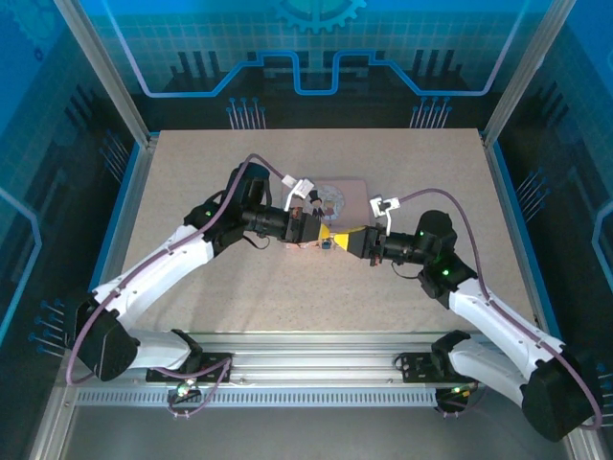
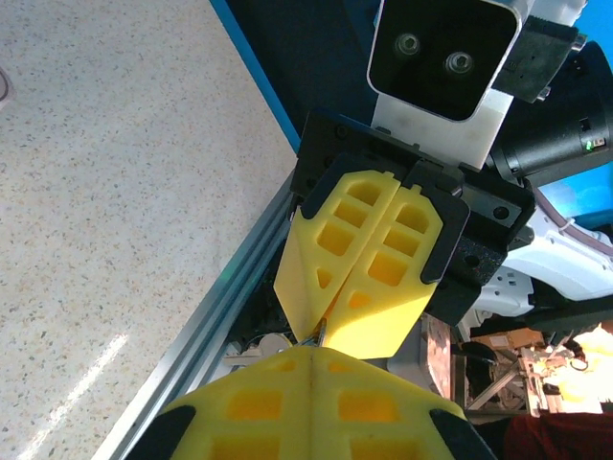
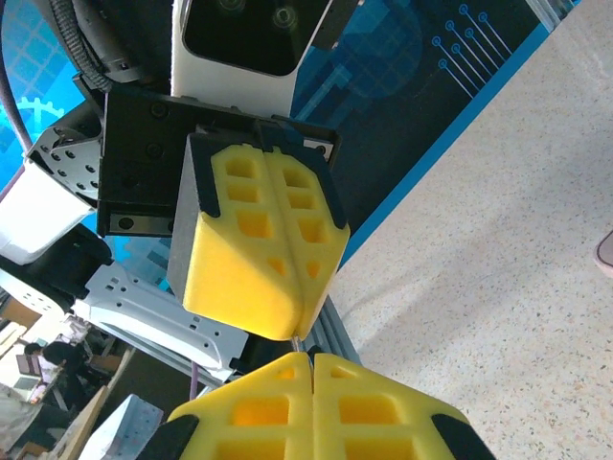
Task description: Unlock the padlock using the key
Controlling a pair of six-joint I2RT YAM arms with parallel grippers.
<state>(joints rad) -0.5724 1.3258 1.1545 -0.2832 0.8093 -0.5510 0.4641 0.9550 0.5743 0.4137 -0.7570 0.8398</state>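
Left gripper (image 1: pixel 325 236) and right gripper (image 1: pixel 338 237) meet tip to tip mid-table — both pressed together, with a thin metal sliver (image 2: pixel 321 333) showing between them.

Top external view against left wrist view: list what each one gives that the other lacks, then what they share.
Top external gives the layout: the left arm and right arm reaching in over the speckled table, with the pink box lying just behind where they meet.

Left wrist gives the close-up: what looks like the key, a thin dark sliver at the seam where the tips meet, and the camera housing above the opposite fingers.

Both give the left gripper and right gripper, shut and tip to tip.
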